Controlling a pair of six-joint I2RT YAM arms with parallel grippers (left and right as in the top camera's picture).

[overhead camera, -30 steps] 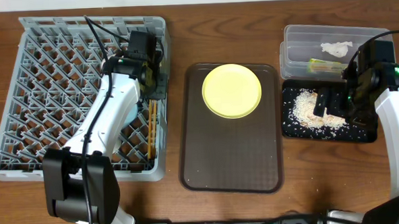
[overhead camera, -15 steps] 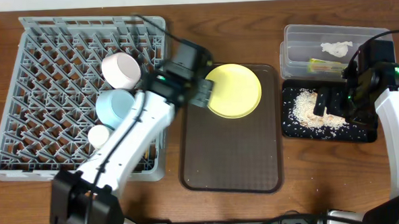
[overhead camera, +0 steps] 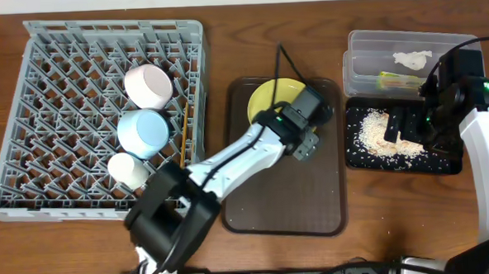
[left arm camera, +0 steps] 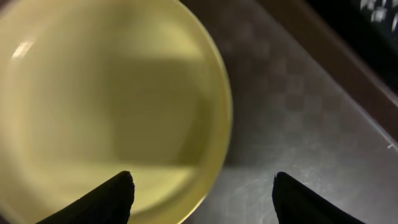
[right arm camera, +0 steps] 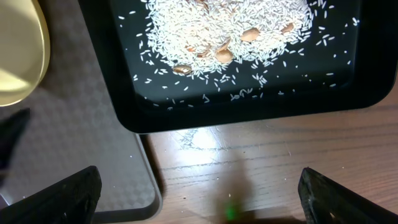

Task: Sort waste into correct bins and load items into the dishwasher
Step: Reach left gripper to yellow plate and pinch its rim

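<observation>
The yellow plate (overhead camera: 269,101) lies at the far end of the dark brown serving tray (overhead camera: 284,201). My left gripper (overhead camera: 304,143) hovers open over the plate's right rim; in the left wrist view its jaws (left arm camera: 202,186) straddle the plate's edge (left arm camera: 106,106) and hold nothing. In the grey dish rack (overhead camera: 51,54) sit the white bowl (overhead camera: 147,85), light blue bowl (overhead camera: 142,131), small white cup (overhead camera: 128,169) and chopsticks (overhead camera: 184,140). The black tray (overhead camera: 448,163) holds rice scraps (overhead camera: 373,135). My right gripper (overhead camera: 397,129) is open and empty above it. The clear tub (overhead camera: 360,45) holds the tissue (overhead camera: 412,59) and wrapper (overhead camera: 401,79).
In the right wrist view the open jaws (right arm camera: 199,193) frame bare wooden table between the black tray (right arm camera: 249,115) and the brown tray's corner (right arm camera: 81,143). The left arm stretches diagonally across the brown tray's left half. The rack's right wall stands close to the brown tray.
My left arm has swung right, from over the dish rack to over the yellow plate's right rim. The bowls and cup now show in the rack. The right arm has not moved.
</observation>
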